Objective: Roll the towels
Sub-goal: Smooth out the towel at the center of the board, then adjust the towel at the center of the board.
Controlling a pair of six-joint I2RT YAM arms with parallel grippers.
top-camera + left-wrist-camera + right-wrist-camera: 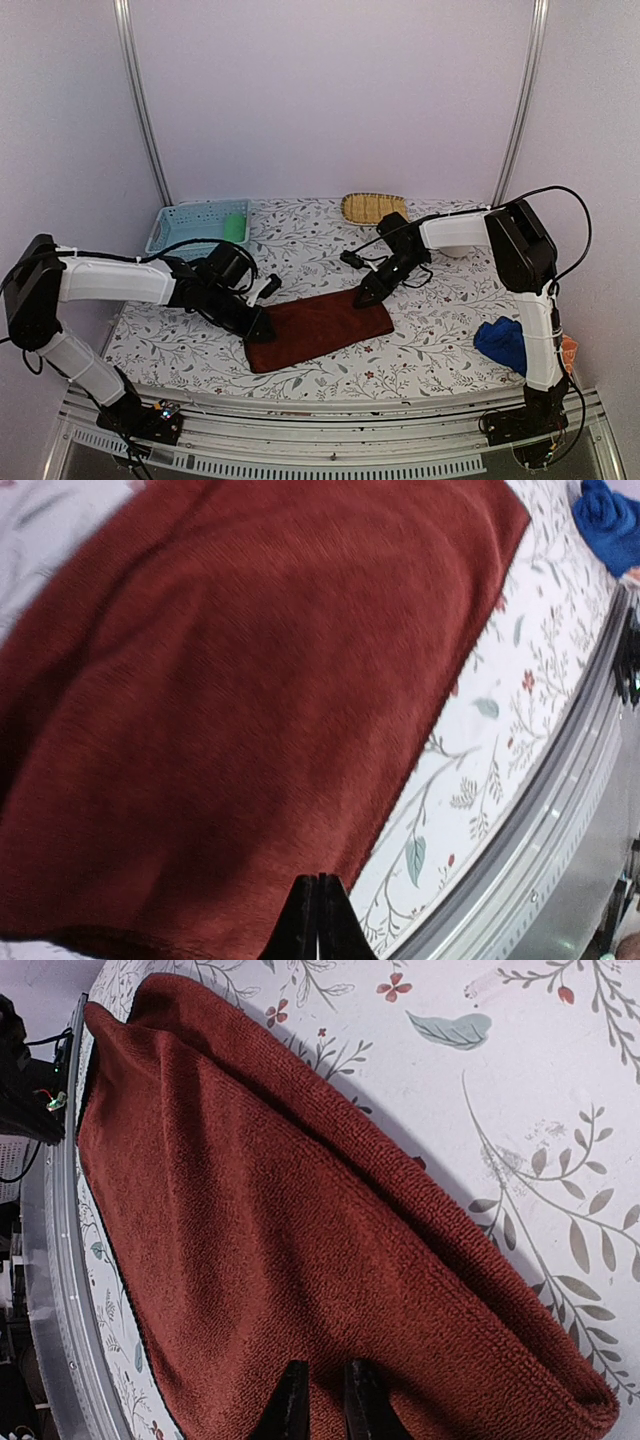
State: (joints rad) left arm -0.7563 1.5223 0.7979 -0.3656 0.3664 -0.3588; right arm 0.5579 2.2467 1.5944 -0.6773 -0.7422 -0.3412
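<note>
dark reddish-brown terry towel (318, 328) lies spread flat on the floral-print bench (440, 330), near centre, long axis left to right, right end a little farther back. in the right wrist view its far long edge looks thick and rounded, like a fold.

left pincer (318, 885): fingers pressed together, at the towel's left end by the near edge. cannot tell whether any cloth is caught between them.

right pincer (326, 1370): fingers narrowly apart, low over the towel's far right corner, with towel pile visible in the gap.

royal blue terry towel (503, 342) lies crumpled near the right edge of the bench, by the right arm's base. bright green towel (234, 226) sits in the pale blue perforated plastic basket (180, 225), far left. yellow woven straw tray (372, 207) is at far centre.
</note>
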